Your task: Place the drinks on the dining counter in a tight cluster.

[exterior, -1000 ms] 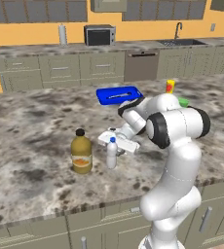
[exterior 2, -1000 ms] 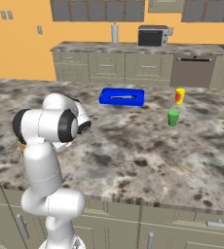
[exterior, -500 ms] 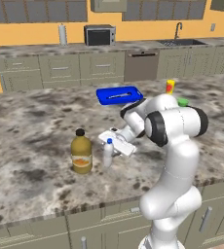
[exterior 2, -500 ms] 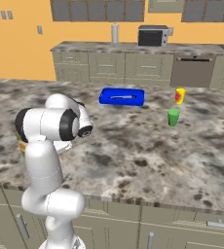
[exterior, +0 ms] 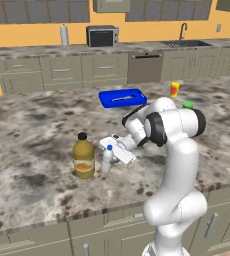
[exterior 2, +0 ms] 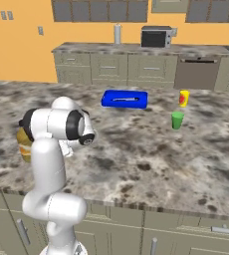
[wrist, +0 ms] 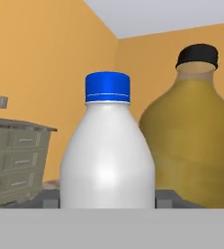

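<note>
gripper: (exterior: 108, 156) low over the dining counter, pointing at the robot's left; fingers (wrist: 48, 198) sit on either side of the white bottle's base, closed in on it, holding it.
white bottle: (exterior: 107, 159) blue cap, tilted, just right of the juice jug in the left base view. In the hand view (wrist: 108, 155) it stands dead centre and close, with a dark finger tip at each side of its lower body.
juice jug: (exterior: 84, 156) amber, black cap, orange label, upright on the counter. Beside the white bottle; a thin gap or contact, cannot tell which. In the hand view (wrist: 196, 141) it stands behind and to the right of the white bottle, partly overlapped by it. In the right base view a sliver of it (exterior 2: 23, 142) peeks out behind the arm.
dining counter: (exterior: 32, 125) speckled grey-brown granite top, olive-grey cabinet fronts with bar handles below.
blue tray: (exterior: 122, 97) farther back on the counter, well apart from the two bottles; a slim object lies in it, too small to identify.
yellow cup: (exterior 2: 184, 98) toward the far right of the counter.
green cup: (exterior 2: 177, 120) near the yellow cup, on the robot's side of it.
background: microwave (exterior: 102, 36) and sink faucet (exterior: 181, 31) on the back counter, against an orange wall.
</note>
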You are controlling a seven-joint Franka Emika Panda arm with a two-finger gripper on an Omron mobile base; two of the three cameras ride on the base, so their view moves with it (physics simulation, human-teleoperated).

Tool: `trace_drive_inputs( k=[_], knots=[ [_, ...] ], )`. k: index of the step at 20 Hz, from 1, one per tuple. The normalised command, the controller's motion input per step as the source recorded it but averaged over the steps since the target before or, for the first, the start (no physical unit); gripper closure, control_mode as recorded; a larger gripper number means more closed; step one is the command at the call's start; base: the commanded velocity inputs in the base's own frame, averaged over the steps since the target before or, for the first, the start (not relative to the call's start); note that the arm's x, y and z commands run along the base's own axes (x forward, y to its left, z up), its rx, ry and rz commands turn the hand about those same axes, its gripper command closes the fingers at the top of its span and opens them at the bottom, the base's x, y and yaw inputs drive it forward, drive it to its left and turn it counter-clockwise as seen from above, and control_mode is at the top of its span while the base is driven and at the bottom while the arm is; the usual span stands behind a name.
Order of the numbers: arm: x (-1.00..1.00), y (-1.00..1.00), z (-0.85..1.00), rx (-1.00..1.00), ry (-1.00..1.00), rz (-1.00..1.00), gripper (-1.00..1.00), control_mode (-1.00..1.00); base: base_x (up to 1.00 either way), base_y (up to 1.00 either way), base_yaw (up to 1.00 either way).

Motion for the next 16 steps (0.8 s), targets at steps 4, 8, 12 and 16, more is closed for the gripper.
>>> trace_drive_inputs(
  k=[4, 8, 12, 16],
  knots=[
    [0.27, 0.08, -0.2, -0.01, 0.0, -0.02, 1.0, -1.0, 0.0, 0.0, 0.0],
    [0.23, 0.14, -0.24, -0.04, -0.02, -0.05, 1.0, -1.0, 0.0, 0.0, 0.0],
    [0.2, 0.17, -0.26, -0.07, -0.05, -0.09, 1.0, -1.0, 0.0, 0.0, 0.0],
    [0.19, 0.15, -0.26, -0.08, -0.05, -0.09, 1.0, -1.0, 0.0, 0.0, 0.0]
  ],
)
